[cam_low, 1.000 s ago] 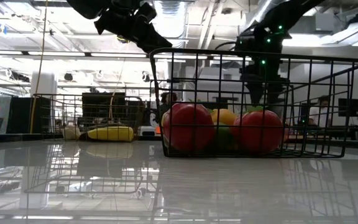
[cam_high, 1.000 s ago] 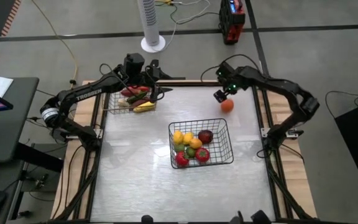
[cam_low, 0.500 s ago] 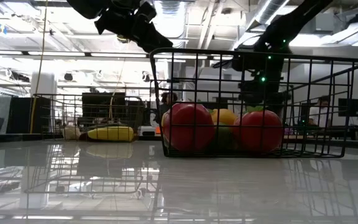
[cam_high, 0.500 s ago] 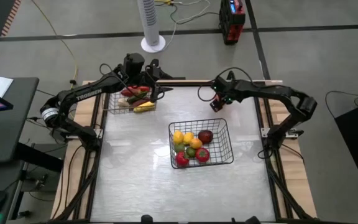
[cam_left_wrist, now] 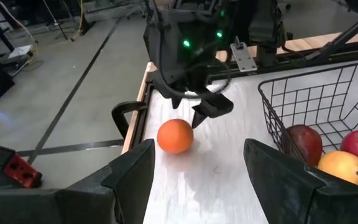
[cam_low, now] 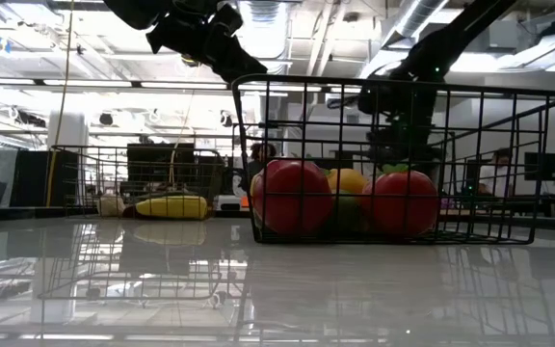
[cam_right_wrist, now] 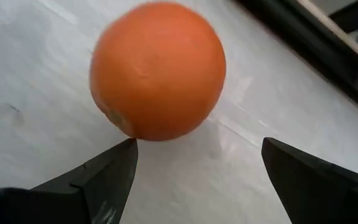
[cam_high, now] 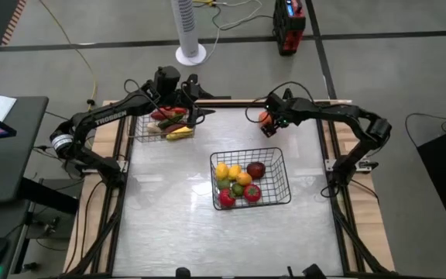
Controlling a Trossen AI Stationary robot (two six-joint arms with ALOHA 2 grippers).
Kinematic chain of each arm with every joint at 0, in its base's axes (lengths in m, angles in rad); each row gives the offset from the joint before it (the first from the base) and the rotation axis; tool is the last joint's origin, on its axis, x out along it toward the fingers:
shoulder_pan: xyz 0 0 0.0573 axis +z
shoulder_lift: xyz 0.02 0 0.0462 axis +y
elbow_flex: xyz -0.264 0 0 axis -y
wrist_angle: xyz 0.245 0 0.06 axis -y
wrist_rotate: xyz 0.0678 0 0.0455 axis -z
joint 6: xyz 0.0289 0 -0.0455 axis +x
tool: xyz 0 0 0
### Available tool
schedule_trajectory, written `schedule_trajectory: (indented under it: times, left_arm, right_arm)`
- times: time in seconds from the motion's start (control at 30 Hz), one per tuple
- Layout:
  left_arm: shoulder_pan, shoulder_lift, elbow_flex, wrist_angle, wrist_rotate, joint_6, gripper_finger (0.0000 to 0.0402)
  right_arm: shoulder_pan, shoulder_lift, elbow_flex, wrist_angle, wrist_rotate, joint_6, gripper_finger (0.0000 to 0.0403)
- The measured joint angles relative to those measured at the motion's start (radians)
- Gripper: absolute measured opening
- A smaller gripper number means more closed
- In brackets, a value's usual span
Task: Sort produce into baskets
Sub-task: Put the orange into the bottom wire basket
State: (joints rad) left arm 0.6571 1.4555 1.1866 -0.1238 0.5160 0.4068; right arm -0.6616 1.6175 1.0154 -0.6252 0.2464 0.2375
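**Right claw beside the last loose orange**

High view: the orange (cam_high: 263, 117) lies on the tabletop (cam_high: 169, 201) in the upper middle of the frame, just left of the right claw (cam_high: 270, 126), which stands directly beside it. The black basket (cam_high: 282, 178), at centre, holds round pieces; it is well below the orange in the frame. The grey basket (cam_high: 141, 132), upper left, holds long pieces, and the left claw (cam_high: 193, 105) hangs at its right edge. The right arm is plainly the nearer one to the orange.

Low view: the black basket (cam_low: 538, 164) with its red and yellow pieces is clear, the right arm dark behind it, and so is the grey basket with a yellow piece, at left; the orange itself I cannot make out.

Left wrist view: looking across, the orange (cam_left_wrist: 175, 135) sits bare on the tabletop with the right claw (cam_left_wrist: 191, 107) poised above and just behind it, fingers spread. The left claw (cam_left_wrist: 197, 177) has its 2 fingers apart, holding nothing.

Right wrist view: the orange (cam_right_wrist: 158, 70) fills the frame just ahead of the right claw (cam_right_wrist: 197, 171), left of the middle between the 2 open fingers, not yet touched. Being round, it has no long axis to match; I judge an advance bearing left would bracket it.
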Motion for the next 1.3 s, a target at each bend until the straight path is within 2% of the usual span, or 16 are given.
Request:
schedule_trajectory:
  times: [0.1,0.33,0.5,0.7,0.83,0.93,1.17,1.3]
  left_arm:
    - [0.000,0.000,0.000,0.000,0.000,0.000,0.0235]
    - [0.000,0.011,0.000,-0.034,0.002,0.053,0.0235]
    - [0.016,0.100,0.000,0.018,0.037,0.105,0.0235]
    - [0.063,0.238,0.000,0.136,0.047,0.033,0.0235]
    - [0.075,0.289,0.015,0.145,0.055,0.013,0.0235]
    - [0.070,0.316,0.032,0.127,0.023,0.018,0.0235]
    - [0.025,0.330,0.093,0.066,-0.012,0.059,0.0235]
    - [-0.009,0.334,0.093,0.125,-0.047,0.085,0.0235]
  right_arm:
    - [-0.010,-0.001,0.018,0.015,-0.068,0.000,0.0369]
    - [0.001,-0.001,0.053,0.067,-0.085,-0.032,0.0369]
    - [-0.009,0.005,0.053,0.136,-0.167,-0.063,0.0369]
    - [-0.014,0.007,0.043,0.205,-0.201,-0.088,0.0369]
    - [-0.014,0.007,0.043,0.234,-0.283,-0.116,0.0369]
    - [-0.006,0.007,0.043,0.238,-0.328,-0.141,0.0369]
    - [0.024,0.006,0.043,0.195,-0.330,-0.176,0.0369]
    - [0.053,-0.007,0.043,0.229,-0.329,-0.179,0.0369]
